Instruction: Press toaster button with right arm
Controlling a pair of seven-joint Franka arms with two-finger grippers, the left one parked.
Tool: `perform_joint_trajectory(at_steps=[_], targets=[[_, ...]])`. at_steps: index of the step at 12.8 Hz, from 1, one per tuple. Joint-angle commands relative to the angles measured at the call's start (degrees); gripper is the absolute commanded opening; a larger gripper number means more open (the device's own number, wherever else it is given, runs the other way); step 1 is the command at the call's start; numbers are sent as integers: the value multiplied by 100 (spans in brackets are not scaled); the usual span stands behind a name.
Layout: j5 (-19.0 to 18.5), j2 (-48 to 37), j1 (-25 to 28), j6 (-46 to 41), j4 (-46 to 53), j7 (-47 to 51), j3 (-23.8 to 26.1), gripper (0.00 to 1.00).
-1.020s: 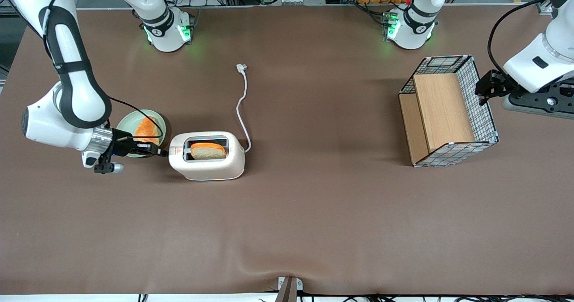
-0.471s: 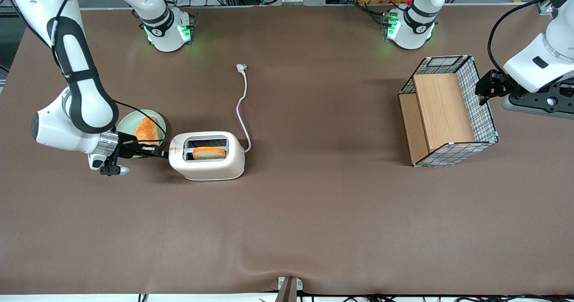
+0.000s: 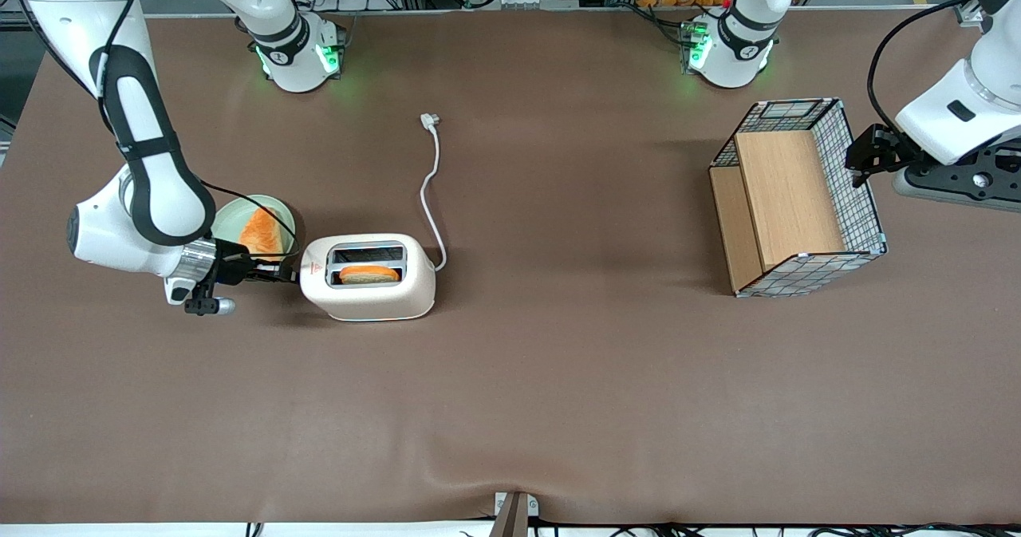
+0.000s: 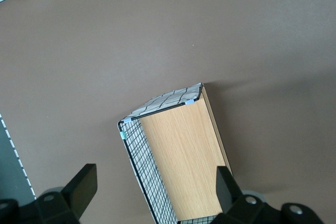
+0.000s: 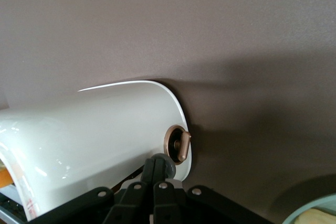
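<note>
– Where's the gripper [image 3: 284,275]?

– Just below mid-height in the front frame, at the tip of the right arm [image 3: 147,178], level with the table. Its slim black fingers are pressed together, nothing between them.

– And the tips?

– In the wrist view the gripper [image 5: 156,167] tips touch the toaster button [image 5: 169,167], a small grey knob on the narrow end of the toaster [image 5: 100,140]. Just beside it sits a bronze dial [image 5: 178,145].

– The toaster [image 3: 368,278] itself?

– Upright, its narrow end facing the gripper. A bread slice [image 3: 369,274] sits low in the slot. Its white cord [image 3: 433,194] runs toward the top edge of the frame, plug lying loose.

– Anything nearby?

– A pale green plate [image 3: 281,211] holding an orange-crusted slice [image 3: 261,232], just above the gripper in the frame, partly covered by the arm.

– Further out?

– A wire basket [image 3: 857,194] with wooden panels, toward the parked arm's end of the brown table [image 3: 558,401].
</note>
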Motion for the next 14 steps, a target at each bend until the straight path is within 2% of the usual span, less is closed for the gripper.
perform_joint_trajectory(at_steps=[1, 4, 6, 8, 11, 14], targets=[[170, 232, 37, 102, -67, -289, 35, 0], [170, 171, 37, 15, -50, -176, 35, 0], [65, -127, 28, -12, -6, 70, 26, 23], [-434, -452, -42, -205, 55, 115, 26, 35], [-1207, -970, -165, -704, 248, 569, 17, 40], [-2174, -1392, -236, -1775, 923, 1588, 26, 46]])
